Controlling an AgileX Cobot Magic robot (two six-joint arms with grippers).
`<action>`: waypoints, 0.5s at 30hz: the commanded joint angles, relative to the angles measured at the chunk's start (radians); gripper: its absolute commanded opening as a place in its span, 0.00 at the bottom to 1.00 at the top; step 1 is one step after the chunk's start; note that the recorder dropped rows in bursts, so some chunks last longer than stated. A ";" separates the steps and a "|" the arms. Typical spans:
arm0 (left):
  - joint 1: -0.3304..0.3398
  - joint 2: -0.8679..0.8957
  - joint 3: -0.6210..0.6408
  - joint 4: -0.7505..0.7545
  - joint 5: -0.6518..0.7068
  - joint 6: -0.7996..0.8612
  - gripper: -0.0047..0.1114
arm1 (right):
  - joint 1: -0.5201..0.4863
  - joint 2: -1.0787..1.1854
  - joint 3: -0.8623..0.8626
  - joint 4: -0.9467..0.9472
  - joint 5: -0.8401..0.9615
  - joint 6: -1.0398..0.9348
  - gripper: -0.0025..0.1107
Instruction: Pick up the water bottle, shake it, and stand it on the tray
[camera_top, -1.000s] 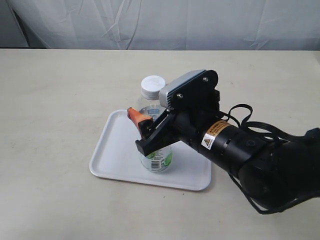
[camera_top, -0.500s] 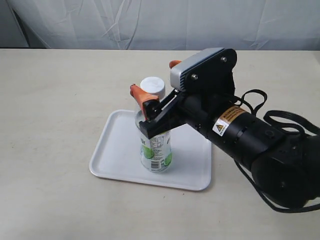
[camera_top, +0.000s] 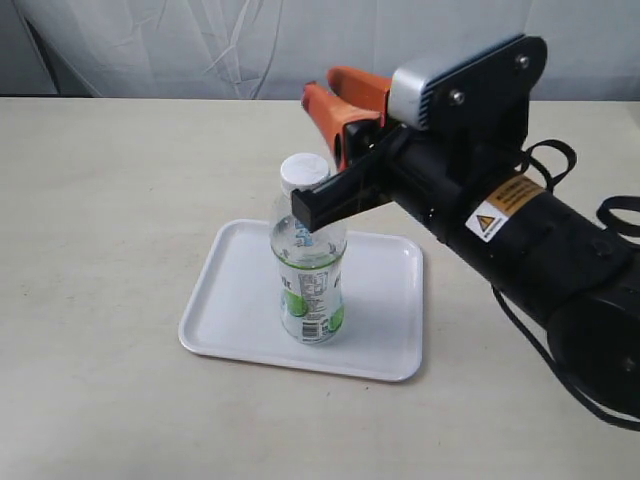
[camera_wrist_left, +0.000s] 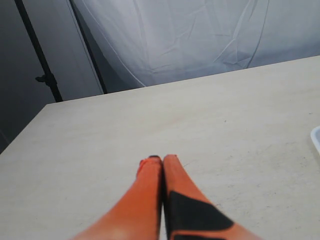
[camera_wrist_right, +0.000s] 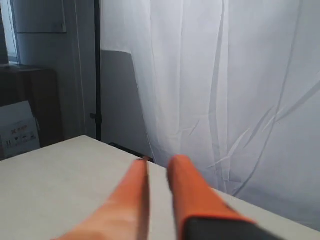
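Note:
The water bottle (camera_top: 309, 262), clear with a white cap and a white-and-green label, stands upright on the white tray (camera_top: 232, 300), free of any grip. My right gripper (camera_top: 338, 100) hangs above and a little behind the cap, its orange fingers apart with nothing between them. The right wrist view shows only that gripper (camera_wrist_right: 157, 160) against bare table and curtain. My left gripper (camera_wrist_left: 162, 159) is shut and empty over bare table, out of the exterior view. A sliver of the tray (camera_wrist_left: 316, 138) shows at that view's edge.
The beige table (camera_top: 110, 200) stretches all round the tray. A white curtain (camera_top: 300, 40) hangs behind the far edge. The right arm's black body (camera_top: 520, 240) reaches in from the right, over the table beside the tray.
My right gripper has let go of the bottle's body, then risen up and back until it is above the cap. The bottle stays standing on the tray.

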 joint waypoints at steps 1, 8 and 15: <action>0.000 -0.005 0.004 -0.003 0.002 -0.004 0.04 | -0.004 -0.077 -0.002 0.028 0.085 -0.025 0.03; 0.000 -0.005 0.004 -0.003 0.002 -0.004 0.04 | -0.004 -0.239 -0.002 0.305 0.440 -0.375 0.01; 0.000 -0.005 0.004 -0.003 0.002 -0.004 0.04 | -0.004 -0.465 -0.002 0.695 0.629 -0.758 0.01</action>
